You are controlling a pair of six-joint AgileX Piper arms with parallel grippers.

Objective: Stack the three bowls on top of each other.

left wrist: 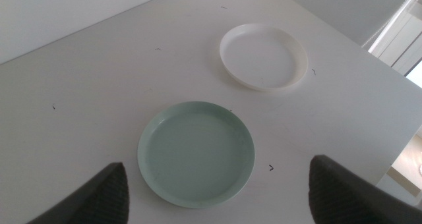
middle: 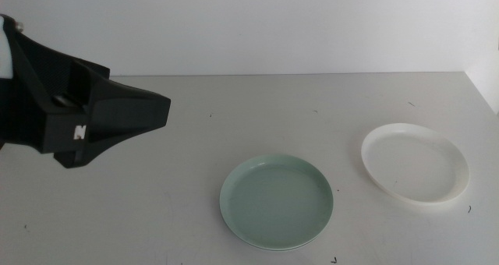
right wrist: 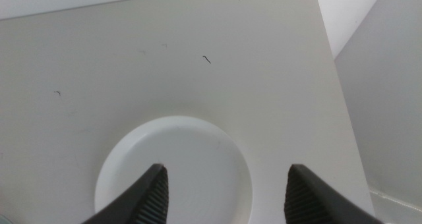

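Note:
Two of the bowls show. The mint green bowl (middle: 277, 203) (left wrist: 196, 153) lies at the table's front middle; a thin paler rim line runs under its near edge, and I cannot tell whether another bowl lies beneath it. The white bowl (middle: 415, 165) (left wrist: 264, 56) (right wrist: 198, 158) rests to its right, apart from it. My left gripper (middle: 148, 113) (left wrist: 217, 163) hangs open over the left of the table, well above and left of the green bowl, holding nothing. In its wrist view my right gripper (right wrist: 227, 170) is open above the white bowl; it is out of the middle view.
The pale grey table (middle: 234, 101) carries a few small dark specks. Its right edge (right wrist: 336, 105) runs close beside the white bowl, with a drop past it. A white wall stands behind the table.

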